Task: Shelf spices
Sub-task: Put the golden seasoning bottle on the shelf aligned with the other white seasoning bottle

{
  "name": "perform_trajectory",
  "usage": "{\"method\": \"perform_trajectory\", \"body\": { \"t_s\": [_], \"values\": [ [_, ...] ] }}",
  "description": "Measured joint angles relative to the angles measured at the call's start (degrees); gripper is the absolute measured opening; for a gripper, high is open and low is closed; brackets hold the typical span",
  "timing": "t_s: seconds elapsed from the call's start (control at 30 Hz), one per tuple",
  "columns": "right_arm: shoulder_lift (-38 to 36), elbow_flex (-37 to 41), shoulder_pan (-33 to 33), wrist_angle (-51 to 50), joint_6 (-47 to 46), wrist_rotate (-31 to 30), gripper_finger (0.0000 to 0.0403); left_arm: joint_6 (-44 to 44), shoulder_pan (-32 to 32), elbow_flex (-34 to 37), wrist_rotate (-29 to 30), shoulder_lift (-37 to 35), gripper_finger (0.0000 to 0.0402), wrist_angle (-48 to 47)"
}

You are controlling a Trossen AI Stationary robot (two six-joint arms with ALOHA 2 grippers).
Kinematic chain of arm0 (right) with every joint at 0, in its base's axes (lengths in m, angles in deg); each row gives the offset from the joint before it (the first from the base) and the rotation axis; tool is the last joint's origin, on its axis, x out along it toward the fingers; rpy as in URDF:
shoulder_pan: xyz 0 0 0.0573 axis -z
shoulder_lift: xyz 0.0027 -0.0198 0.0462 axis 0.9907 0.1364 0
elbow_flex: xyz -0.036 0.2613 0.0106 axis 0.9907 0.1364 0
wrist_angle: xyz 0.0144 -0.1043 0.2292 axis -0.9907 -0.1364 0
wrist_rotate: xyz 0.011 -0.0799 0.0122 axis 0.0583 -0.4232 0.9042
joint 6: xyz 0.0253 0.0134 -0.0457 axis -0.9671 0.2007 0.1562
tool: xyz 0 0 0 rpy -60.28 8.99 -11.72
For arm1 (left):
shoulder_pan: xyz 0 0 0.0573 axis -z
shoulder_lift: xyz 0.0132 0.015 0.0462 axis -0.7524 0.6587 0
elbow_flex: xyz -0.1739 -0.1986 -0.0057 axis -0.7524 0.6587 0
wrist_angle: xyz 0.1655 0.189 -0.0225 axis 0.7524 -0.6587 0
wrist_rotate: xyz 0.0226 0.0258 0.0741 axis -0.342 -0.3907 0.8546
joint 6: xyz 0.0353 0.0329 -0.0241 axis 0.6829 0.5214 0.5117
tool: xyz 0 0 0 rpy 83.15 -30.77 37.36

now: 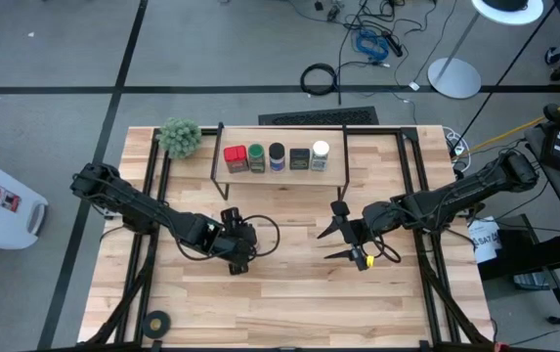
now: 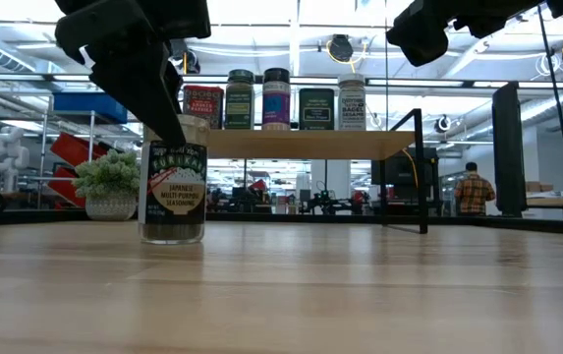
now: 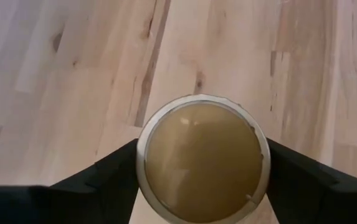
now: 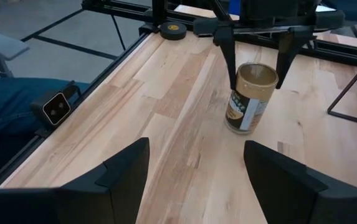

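Observation:
A jar with a tan lid [image 3: 203,158] and a printed label [image 2: 173,187] stands upright on the table [image 1: 289,303], left of centre. My left gripper [image 4: 256,65] comes down over it, one finger on each side of the lid. My right gripper [image 4: 197,180] hovers open and empty right of centre, pointing at the jar [image 4: 250,99]. On the shelf [image 1: 280,176] at the back stand a red tin [image 1: 235,157], a green-lidded jar [image 1: 256,156], a dark-lidded jar [image 1: 277,156], a dark square tin [image 1: 299,158] and a white-lidded jar [image 1: 320,154]. My left gripper has the jar's top between its two fingers, which lie against opposite sides of the lid's rim [image 3: 142,155]. The fingers [image 4: 228,56] come from above, slanting down. The jar stands upright with its base on the table.
A fuzzy green plant ball [image 1: 180,137] sits by the shelf's left end. A black tape roll [image 1: 158,321] lies near the table's front left corner. Black frame rails [image 1: 426,244] run along both sides. A person's leg [image 4: 16,106] shows beyond the table's edge.

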Motion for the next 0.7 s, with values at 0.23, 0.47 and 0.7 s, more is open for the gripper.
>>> {"method": "perform_trajectory", "body": {
  "t_s": [0.23,0.47,0.7],
  "values": [
    [0.98,0.00,0.01,1.36,-0.13,-1.77,0.0249,3.82,0.47,0.00,-1.20,0.02,0.0286,2.38],
    [6.42,0.00,0.06,6.11,-0.15,-1.77,0.0249,5.55,0.67,0.04,-1.73,0.02,0.0287,3.19],
    [15.91,0.00,1.89,21.48,-3.53,-0.87,0.0257,7.03,0.76,0.04,-1.66,0.02,0.0288,5.04]
  ]
}}
